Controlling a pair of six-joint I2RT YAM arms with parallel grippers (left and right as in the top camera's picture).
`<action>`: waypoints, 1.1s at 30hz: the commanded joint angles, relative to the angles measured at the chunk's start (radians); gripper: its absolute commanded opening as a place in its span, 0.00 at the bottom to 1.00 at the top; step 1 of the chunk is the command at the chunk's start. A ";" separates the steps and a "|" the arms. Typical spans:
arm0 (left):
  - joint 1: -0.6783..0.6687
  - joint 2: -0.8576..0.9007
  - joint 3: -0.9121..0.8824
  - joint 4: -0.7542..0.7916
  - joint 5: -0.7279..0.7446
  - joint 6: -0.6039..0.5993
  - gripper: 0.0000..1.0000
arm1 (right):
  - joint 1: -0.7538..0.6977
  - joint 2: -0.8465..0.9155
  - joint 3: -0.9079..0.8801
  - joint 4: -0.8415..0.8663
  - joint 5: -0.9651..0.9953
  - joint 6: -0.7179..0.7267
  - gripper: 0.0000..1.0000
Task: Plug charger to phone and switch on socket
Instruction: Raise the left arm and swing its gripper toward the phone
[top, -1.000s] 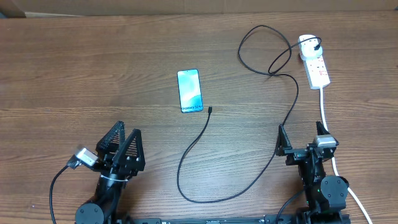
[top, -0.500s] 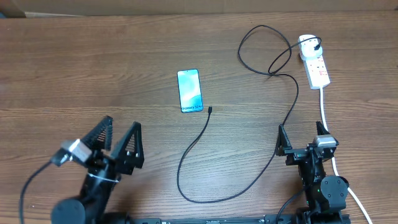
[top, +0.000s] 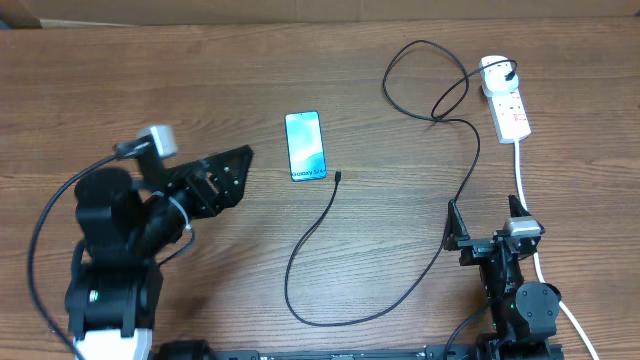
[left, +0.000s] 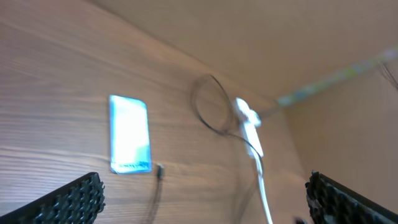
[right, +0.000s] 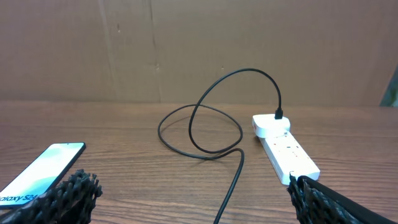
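My left gripper (top: 236, 172), wide open and empty, is the nearer to the slim black-edged, blue-screened phone (top: 305, 146), which lies to its right with its long axis running away from me. The thin black charger cable (top: 288, 280) ends with its connector tip (top: 338, 177) just beside the phone's near end.

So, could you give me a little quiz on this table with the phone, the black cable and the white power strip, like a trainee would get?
1. True or false: the small connector tip of the long thin black charger cable is plugged into the slim black-edged smartphone with the light blue screen.
2. The cable's black plug sits: A) in the white elongated power strip; B) on top of the smartphone; C) loose on bare wood.
3. Which holds something, the left gripper or the right gripper?
Key: 1 false, the tip lies on the wooden table beside the smartphone; 2 A; 3 neither, both are open.
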 joint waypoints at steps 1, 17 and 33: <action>0.003 0.046 0.026 0.040 0.212 0.074 1.00 | -0.002 -0.010 -0.011 0.006 -0.002 -0.001 1.00; -0.257 0.295 0.366 -0.401 -0.382 0.133 1.00 | -0.002 -0.010 -0.011 0.006 -0.002 -0.001 1.00; -0.372 0.533 0.431 -0.452 -0.296 -0.015 1.00 | -0.002 -0.010 -0.011 0.006 -0.002 -0.001 1.00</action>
